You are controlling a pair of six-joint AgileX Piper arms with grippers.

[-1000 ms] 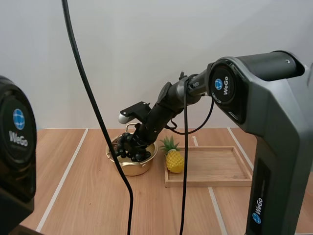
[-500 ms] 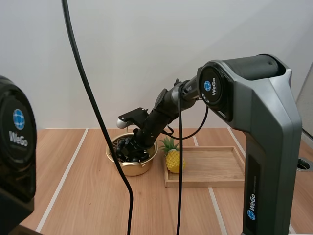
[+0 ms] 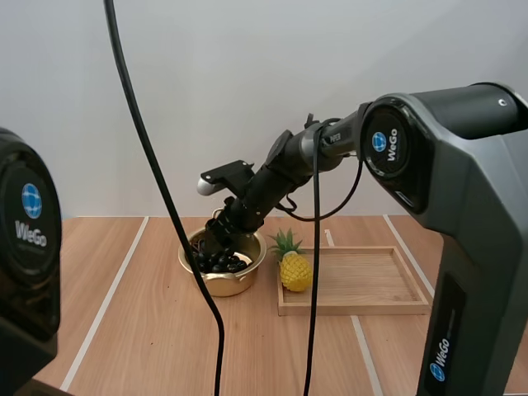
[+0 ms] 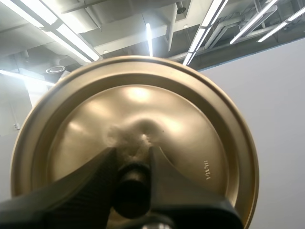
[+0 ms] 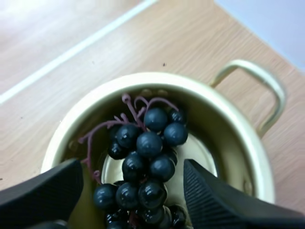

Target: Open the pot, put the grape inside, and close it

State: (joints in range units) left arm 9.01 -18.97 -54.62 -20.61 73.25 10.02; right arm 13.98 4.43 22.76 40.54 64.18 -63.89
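Right hand (image 5: 133,167) is wide open over the pot (image 3: 228,285): fingers (image 5: 209,200) well apart, ribbed faces turned to each other, gripping nothing. The grapes (image 5: 147,143) lie inside the pot, a dark bunch with the purple stem uppermost, under the gap between the two fingers and below the rim. Can't tell if either finger brushes the bunch, but they aren't pinching it. One loop handle (image 5: 259,86) of the pot is visible on the far side from the fingers. In the high view the right arm comes down to the pot from about 1 o'clock and its hand sits just above the rim. Pot stands on the table (image 3: 140,330), open, gold coloured. A toy pineapple (image 3: 294,271) stands upright at 3 o'clock of the pot, just beside it, inside the left end of a wooden tray (image 3: 363,285), which lies flat at 3 o'clock. Left hand (image 4: 133,157) is closed on the black knob (image 4: 132,183) of the lid (image 4: 190,124), one finger each side of the knob, holding the lid up in the air with its gold top facing that arm's camera
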